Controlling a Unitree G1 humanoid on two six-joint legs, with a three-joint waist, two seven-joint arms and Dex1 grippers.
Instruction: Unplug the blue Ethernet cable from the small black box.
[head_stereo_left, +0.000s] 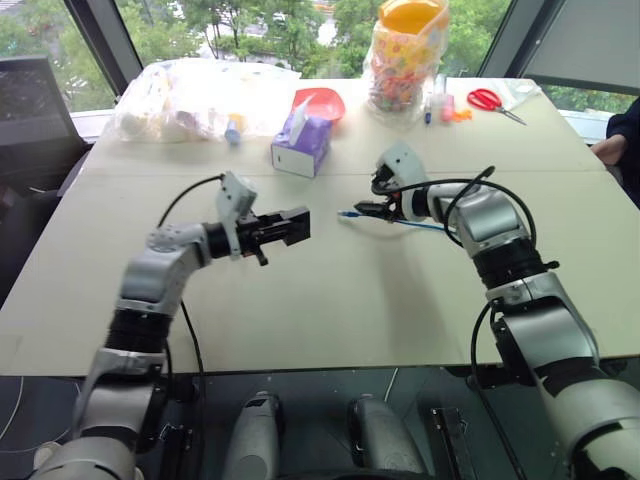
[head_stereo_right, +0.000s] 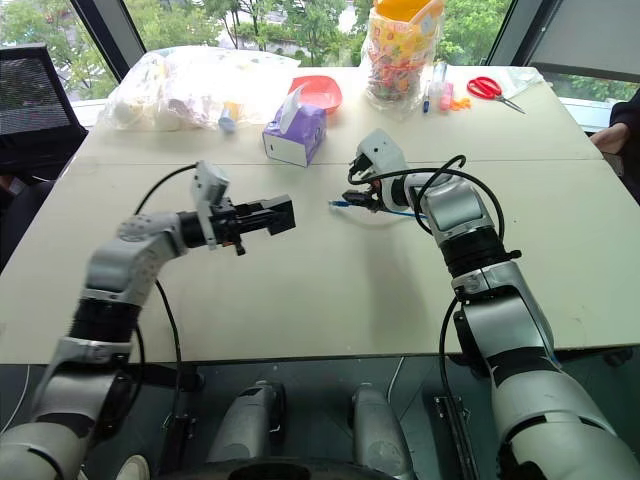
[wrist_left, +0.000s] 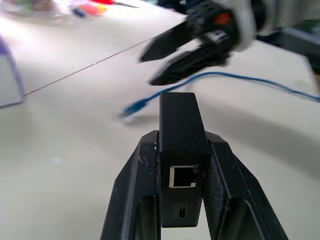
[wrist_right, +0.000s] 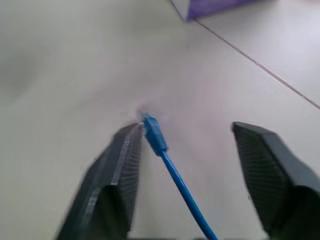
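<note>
My left gripper (head_stereo_left: 290, 228) is shut on the small black box (wrist_left: 181, 145) and holds it above the table, a finger on each side. The box's port (wrist_left: 184, 176) faces the left wrist camera and has nothing in it. The blue Ethernet cable (head_stereo_left: 420, 224) lies on the table with its plug end (wrist_right: 152, 131) free, apart from the box. My right gripper (head_stereo_left: 368, 210) hovers over that end, open. The cord (wrist_right: 175, 175) runs between its two fingers (wrist_right: 117, 170), close to one of them, ungripped. The right gripper (wrist_left: 147, 70) also appears beyond the box.
A purple tissue box (head_stereo_left: 300, 143) stands on the table (head_stereo_left: 330, 300) behind the grippers. Further back are a clear plastic bag (head_stereo_left: 190, 100), a red bowl (head_stereo_left: 322, 102), a bag of colourful items (head_stereo_left: 405, 50) and red scissors (head_stereo_left: 492, 100). A person's arm (head_stereo_left: 620, 135) is at the right edge.
</note>
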